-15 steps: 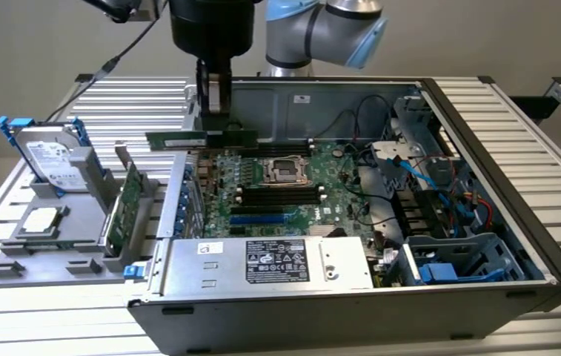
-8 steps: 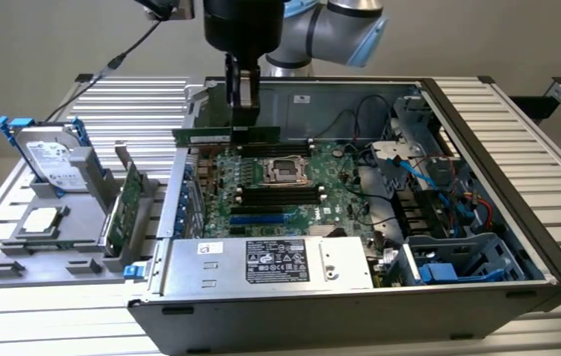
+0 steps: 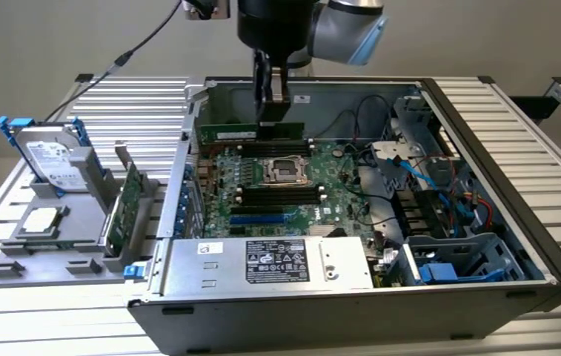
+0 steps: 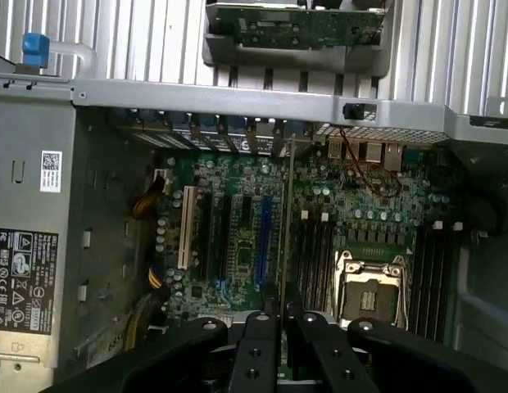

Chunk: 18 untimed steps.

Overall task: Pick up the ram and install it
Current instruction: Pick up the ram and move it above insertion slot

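Green ram (image 3: 230, 133), pinched in the hand (image 3: 273, 116), is hanging clear above the motherboard (image 3: 339, 182), edge-on in wrist view.

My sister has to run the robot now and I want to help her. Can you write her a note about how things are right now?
The tool is shut on the ram.
The ram hangs level over the motherboard, inside the open computer case.
Done: the ram is picked up.
Left: it does not seem to sit in any of the black slots yet.
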{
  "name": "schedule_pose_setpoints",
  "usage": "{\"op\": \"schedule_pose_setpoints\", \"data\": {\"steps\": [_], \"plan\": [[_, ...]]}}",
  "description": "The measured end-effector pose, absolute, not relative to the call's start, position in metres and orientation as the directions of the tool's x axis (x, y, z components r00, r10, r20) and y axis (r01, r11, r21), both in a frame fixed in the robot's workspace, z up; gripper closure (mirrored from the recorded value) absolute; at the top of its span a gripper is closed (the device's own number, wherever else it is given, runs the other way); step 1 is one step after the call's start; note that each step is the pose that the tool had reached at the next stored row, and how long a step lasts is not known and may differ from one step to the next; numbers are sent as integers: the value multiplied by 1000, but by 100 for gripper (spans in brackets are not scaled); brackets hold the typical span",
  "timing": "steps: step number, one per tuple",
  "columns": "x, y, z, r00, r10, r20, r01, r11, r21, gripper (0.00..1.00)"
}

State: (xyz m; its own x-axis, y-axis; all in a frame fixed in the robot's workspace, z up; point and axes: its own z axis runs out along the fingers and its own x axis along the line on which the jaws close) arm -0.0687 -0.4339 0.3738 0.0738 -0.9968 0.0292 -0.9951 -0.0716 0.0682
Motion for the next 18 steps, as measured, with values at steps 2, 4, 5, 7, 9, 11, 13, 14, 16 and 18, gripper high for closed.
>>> {"op": "schedule_pose_setpoints", "data": {"steps": [2,4,5,7,9,11,13,14,16,18], "plan": [[-60,-430,372,74,-997,32,-995,-71,67,86],[-52,-425,371,74,-997,35,-995,-71,65,86],[-48,-422,370,74,-997,37,-995,-71,65,86],[-42,-418,368,74,-997,38,-995,-71,65,86],[-36,-416,367,73,-997,38,-995,-70,65,86],[-31,-414,365,72,-997,38,-995,-69,65,86],[-29,-412,363,69,-997,39,-996,-67,65,86],[-29,-410,362,69,-997,40,-996,-66,66,86],[-28,-408,359,65,-997,42,-996,-62,66,86],[-28,-407,356,56,-998,42,-996,-53,66,86]]}}
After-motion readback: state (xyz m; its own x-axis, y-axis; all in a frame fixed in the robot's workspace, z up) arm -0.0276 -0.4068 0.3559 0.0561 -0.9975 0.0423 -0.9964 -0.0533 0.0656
